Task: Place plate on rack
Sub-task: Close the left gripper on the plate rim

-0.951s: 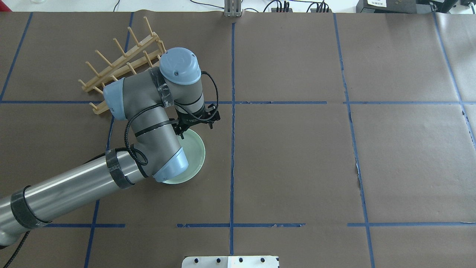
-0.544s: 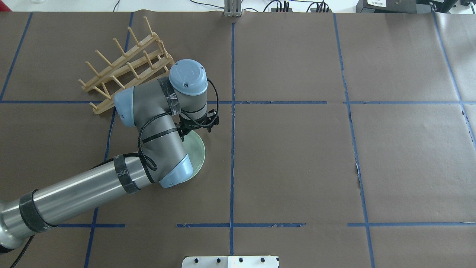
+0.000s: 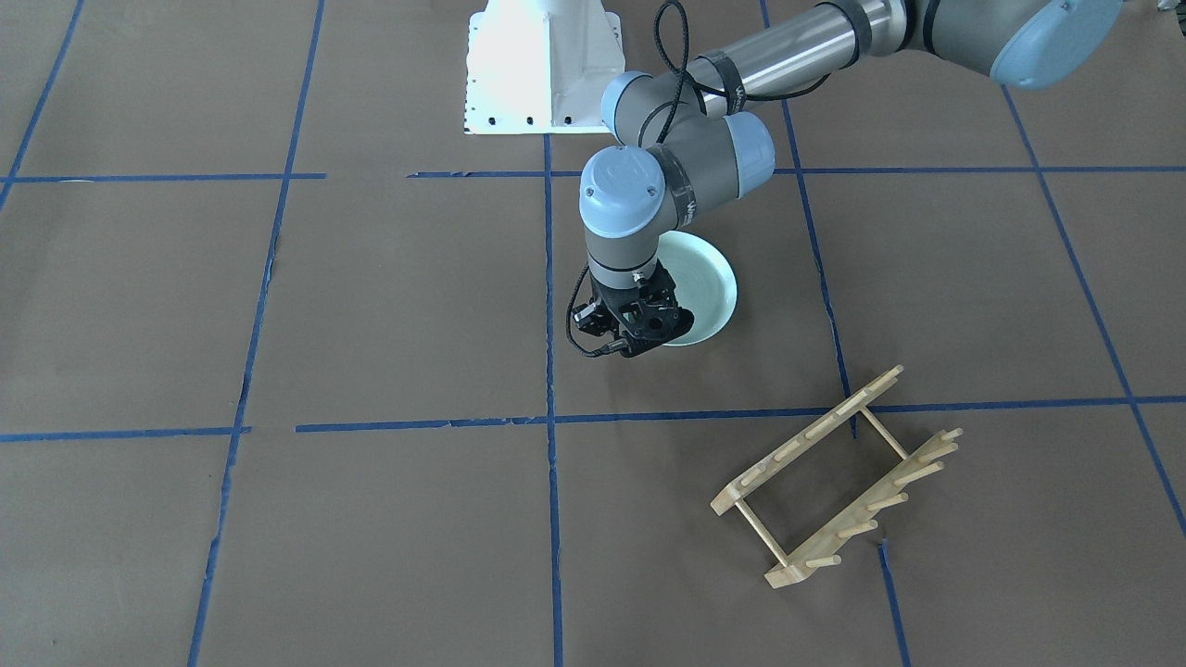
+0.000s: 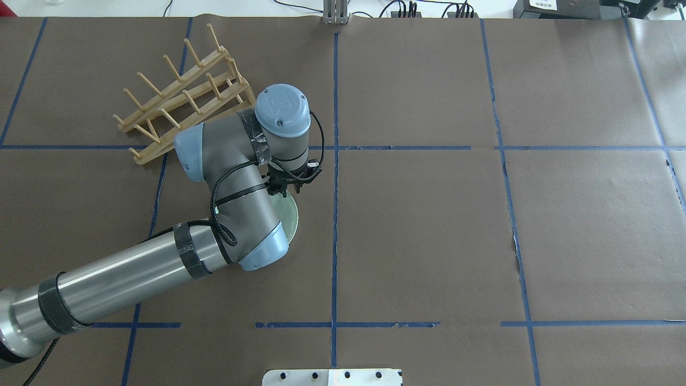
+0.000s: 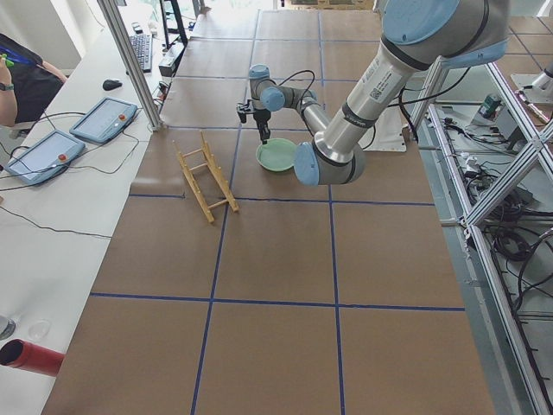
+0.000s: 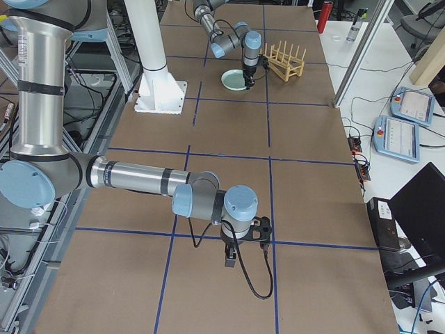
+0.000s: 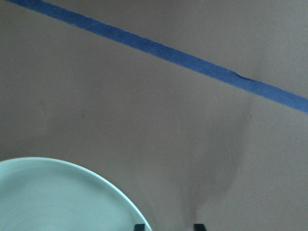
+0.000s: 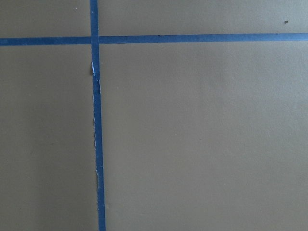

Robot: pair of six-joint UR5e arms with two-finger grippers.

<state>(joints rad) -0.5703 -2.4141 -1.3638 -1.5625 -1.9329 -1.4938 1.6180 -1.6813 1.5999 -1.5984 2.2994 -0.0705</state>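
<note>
The pale mint-green plate (image 3: 706, 278) lies flat on the brown table cover; it also shows in the overhead view (image 4: 290, 221) and the left wrist view (image 7: 57, 197). My left gripper (image 3: 636, 339) points straight down at the plate's far rim, close above the table. In the left wrist view the left gripper (image 7: 168, 227) is open and empty, one fingertip (image 7: 139, 226) at the rim and the other outside it. The wooden rack (image 4: 182, 102) stands empty at the far left, apart from the plate. My right gripper (image 6: 243, 240) shows only in the exterior right view; it is empty, but I cannot tell whether it is open or closed.
The left arm's elbow (image 4: 257, 236) covers much of the plate in the overhead view. The white robot base (image 3: 542, 65) sits at the table's near edge. Blue tape lines (image 4: 335, 161) grid the cover. Tablets (image 5: 104, 119) lie on a side bench.
The left wrist has moved right and toward the near side in the overhead view, uncovering the rack, and the gripper has come in over the plate's far rim. The plate has not moved.
</note>
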